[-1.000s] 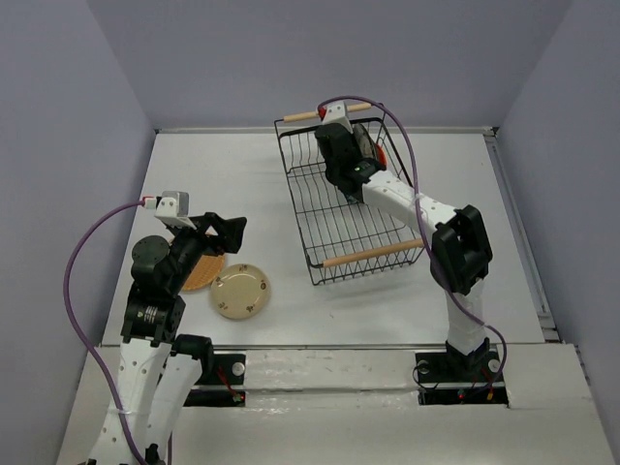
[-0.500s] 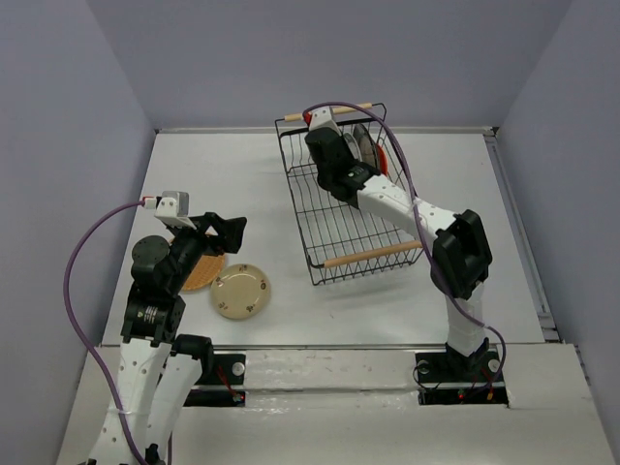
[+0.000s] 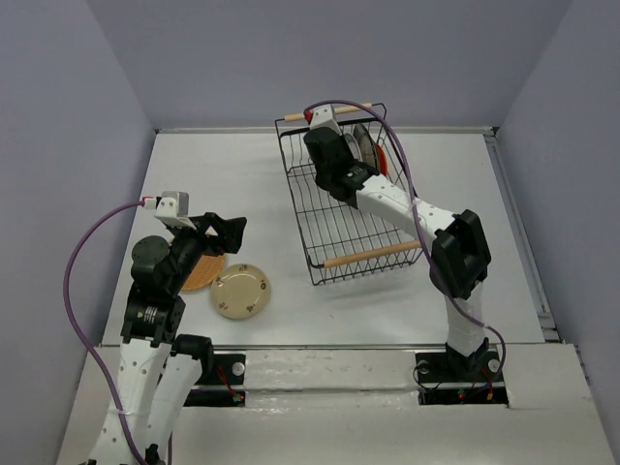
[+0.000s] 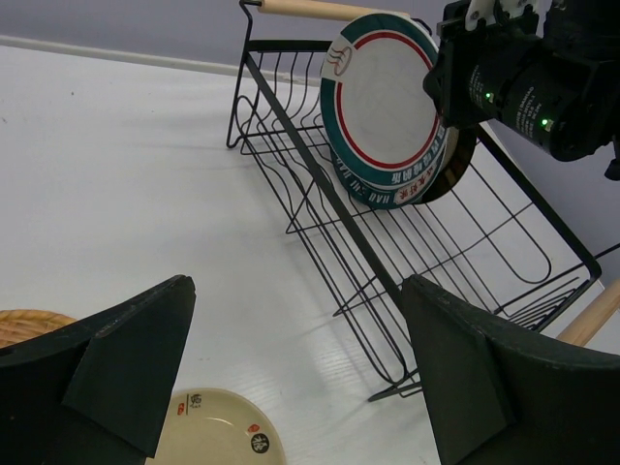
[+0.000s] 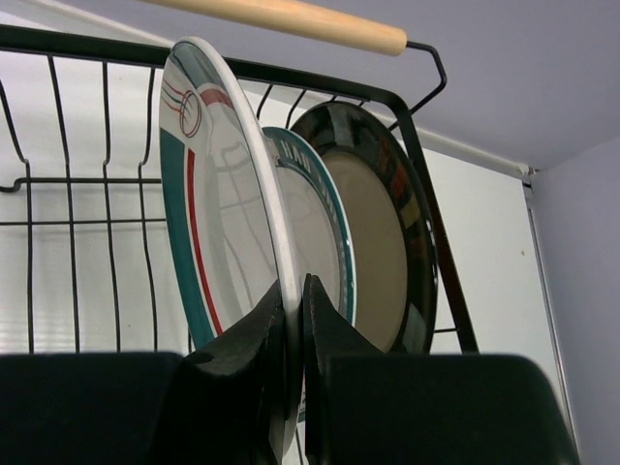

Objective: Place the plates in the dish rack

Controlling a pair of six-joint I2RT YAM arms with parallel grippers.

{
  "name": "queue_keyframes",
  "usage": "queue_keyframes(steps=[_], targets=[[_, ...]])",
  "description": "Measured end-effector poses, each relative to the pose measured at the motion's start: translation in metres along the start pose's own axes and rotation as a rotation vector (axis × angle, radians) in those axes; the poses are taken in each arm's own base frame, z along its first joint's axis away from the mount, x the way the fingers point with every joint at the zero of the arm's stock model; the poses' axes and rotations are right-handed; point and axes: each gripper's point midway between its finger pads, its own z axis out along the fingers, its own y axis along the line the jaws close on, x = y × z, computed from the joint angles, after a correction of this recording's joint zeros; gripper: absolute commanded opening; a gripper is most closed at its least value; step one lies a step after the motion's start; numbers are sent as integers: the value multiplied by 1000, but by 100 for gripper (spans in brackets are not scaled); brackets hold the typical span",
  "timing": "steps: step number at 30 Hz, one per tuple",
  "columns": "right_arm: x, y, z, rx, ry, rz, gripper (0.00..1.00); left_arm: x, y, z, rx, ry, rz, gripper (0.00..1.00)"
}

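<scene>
Where right hand [image 5: 294, 295] clamps striped plate [image 5: 208, 223], rim hidden, tan plate [image 3: 205, 274] partly covered

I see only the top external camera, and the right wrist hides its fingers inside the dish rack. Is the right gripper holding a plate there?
Observer: Yes. The right wrist view shows the right gripper shut on the rim of a white teal-striped plate, held upright inside the dish rack.
Operator: Do other plates stand behind it?
Observer: That view shows two: a second teal-striped plate right behind it, then the black-rimmed plate.
Operator: And the left gripper?
Observer: The left wrist view shows the left gripper open, nothing between its fingers; the cream plate lies below them.
</scene>
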Motion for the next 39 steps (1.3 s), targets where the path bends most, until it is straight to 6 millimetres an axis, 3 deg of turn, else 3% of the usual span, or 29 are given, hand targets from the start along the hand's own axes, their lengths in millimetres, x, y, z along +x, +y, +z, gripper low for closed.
queue_keyframes(steps=[18,25,33,35,39], targets=[[46,0,18,40,87,55,7,7,3,1,-6,17,-4,99],[48,-2,22,42,91,73,7,7,3,1,-6,17,-4,99],[55,11,37,28,100,75,7,7,3,1,-7,17,-4,99],[56,13,38,29,102,72,13,7,3,1,-7,17,-5,99],[56,14,38,22,101,75,56,7,3,1,-8,17,-5,99]])
